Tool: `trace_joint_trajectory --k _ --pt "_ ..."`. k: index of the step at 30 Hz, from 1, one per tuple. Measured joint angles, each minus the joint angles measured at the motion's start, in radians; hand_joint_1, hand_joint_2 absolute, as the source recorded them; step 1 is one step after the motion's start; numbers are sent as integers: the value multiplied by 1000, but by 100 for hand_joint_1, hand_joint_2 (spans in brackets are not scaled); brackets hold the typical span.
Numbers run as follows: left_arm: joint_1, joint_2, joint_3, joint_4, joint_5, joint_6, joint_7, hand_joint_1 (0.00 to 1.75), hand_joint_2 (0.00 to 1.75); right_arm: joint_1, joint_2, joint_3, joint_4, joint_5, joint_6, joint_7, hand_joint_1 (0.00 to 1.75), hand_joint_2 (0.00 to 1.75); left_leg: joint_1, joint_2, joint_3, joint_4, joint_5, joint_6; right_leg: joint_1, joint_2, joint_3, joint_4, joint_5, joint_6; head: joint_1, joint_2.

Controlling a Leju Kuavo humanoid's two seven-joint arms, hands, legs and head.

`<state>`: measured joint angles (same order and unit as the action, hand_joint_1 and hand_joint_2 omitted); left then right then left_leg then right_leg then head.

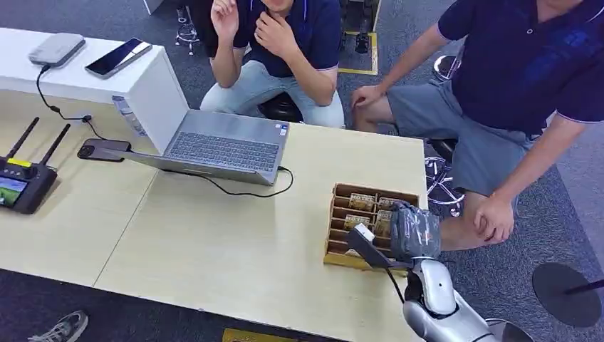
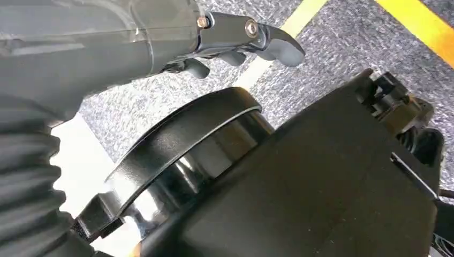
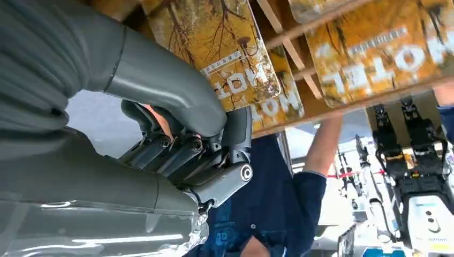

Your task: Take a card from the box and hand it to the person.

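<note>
While over box (image 1: 367,224) (cards (image 3: 225,64) beneath): right hand (image 1: 413,231)

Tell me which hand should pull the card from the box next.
Right. The right hand is already over the box, fingers curled at a card. The left hand hangs over the floor, holding nothing.

1. The right arm (image 1: 445,310) rises from about 5 o'clock in the head view — silver forearm tilted toward 11.
2. The right hand (image 1: 413,231) has its fingers (image 3: 176,155) curled in under the thumb.
3. The left hand (image 2: 235,40) hangs low, fingers loosely bent — nothing held.
</note>
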<state>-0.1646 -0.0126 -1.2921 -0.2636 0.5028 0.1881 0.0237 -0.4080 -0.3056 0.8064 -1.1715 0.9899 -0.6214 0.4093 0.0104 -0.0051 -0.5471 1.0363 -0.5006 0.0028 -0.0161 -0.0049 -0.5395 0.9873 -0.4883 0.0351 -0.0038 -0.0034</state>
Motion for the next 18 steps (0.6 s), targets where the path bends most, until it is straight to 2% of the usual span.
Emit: trace_joint_trajectory --k 3,9,18 --pt "0 0 0 0 0 -1 0 0 175 -2 -7 -16 -36 3 -22 18 155 175 0 0 0 0 0 0 0 0 0 0 0 0 0 0" --pt "-1 0 0 0 0 -5 1 0 175 -35 -48 -68 -183 13 -21 60 155 175 0 0 0 0 0 0 0 0 0 0 0 0 0 0" --pt "-3 0 0 0 -1 -10 1 0 175 -78 -91 -122 -348 14 -27 81 155 175 0 0 0 0 0 0 0 0 0 0 0 0 0 0"
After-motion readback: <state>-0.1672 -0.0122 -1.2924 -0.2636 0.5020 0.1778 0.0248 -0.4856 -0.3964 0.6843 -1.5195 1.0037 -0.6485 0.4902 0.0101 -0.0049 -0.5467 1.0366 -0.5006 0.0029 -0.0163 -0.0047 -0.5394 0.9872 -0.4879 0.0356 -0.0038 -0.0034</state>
